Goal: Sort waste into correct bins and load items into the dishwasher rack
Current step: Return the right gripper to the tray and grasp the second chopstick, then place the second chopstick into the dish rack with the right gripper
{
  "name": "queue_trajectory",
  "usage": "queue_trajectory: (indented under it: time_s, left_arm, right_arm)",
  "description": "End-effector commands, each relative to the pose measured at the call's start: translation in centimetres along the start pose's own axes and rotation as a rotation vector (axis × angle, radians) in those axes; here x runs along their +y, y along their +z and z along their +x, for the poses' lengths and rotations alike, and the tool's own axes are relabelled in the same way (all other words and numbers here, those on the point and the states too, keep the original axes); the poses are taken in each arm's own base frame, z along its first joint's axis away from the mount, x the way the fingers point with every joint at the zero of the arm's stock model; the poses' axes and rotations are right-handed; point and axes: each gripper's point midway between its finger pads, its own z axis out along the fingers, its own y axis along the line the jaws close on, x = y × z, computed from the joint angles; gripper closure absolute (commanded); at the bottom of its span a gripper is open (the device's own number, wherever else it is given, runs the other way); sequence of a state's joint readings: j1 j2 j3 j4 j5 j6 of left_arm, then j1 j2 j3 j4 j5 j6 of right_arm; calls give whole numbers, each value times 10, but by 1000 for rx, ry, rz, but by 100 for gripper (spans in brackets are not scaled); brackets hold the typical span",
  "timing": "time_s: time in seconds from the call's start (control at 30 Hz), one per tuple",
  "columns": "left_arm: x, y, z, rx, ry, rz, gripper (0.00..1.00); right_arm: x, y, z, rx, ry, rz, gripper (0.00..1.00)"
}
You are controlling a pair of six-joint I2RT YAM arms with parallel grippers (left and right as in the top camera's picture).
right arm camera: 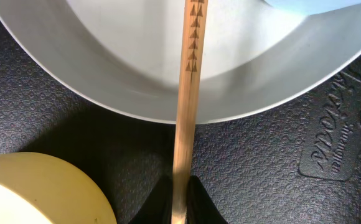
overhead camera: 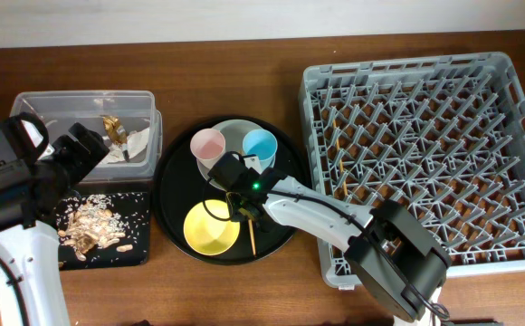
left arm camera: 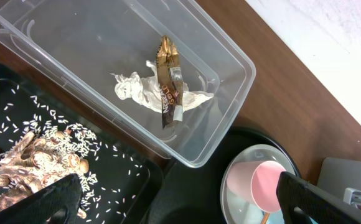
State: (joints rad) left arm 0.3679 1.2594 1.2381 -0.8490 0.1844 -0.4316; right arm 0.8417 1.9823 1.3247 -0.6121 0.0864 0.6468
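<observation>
My right gripper [right arm camera: 179,202] is closed on the chopstick [right arm camera: 190,93], which crosses the plate [right arm camera: 106,74] rim on the tray [right arm camera: 43,124] mid-surface. It looks like light, stiff, slick wood, so I'd hold mid-length to stop it pivoting. Left gripper [left arm camera: 187,200] gapes empty.

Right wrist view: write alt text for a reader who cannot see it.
The right hand pinches a thin wooden chopstick that crosses the rim of a pale grey-green round plate. A yellow bowl sits lower left on a textured black tray.
</observation>
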Motion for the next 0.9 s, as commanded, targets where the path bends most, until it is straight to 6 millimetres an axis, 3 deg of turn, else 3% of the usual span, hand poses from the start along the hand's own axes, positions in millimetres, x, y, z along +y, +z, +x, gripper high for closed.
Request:
queue_trajectory:
  time_s: [0.0,0.1,0.23,0.43,0.5,0.6,0.87]
  left_arm:
    - [-1,-3,-3,-10,-8,11,1]
    - [-1,-3,-3,-10,-8,11,1]
    - [-1,-3,-3,-10,-8,11,1]
    - [-1,-3,-3,-10,-8,11,1]
    - [-1,-3,-3,-10,-8,11,1]
    - [-1,-3,-3,-10,-8,11,1]
    - [-1,-3,-3,-10,-8,11,1]
  right_arm:
    - [2,1,5,13,-12,-1,93]
    - [9,-24,-6,-24,-28,-35,96]
    - [17,-75,-23,-109,-38,-96,96]
    - [7,-149,-32,-225,-181,-141,96]
    - [-11,-163,-36,-244,-182,-115,96]
    - [-57,-173,-44,-243,-134,-32,96]
    - [-176,-166,-64,-175,-31,136,94]
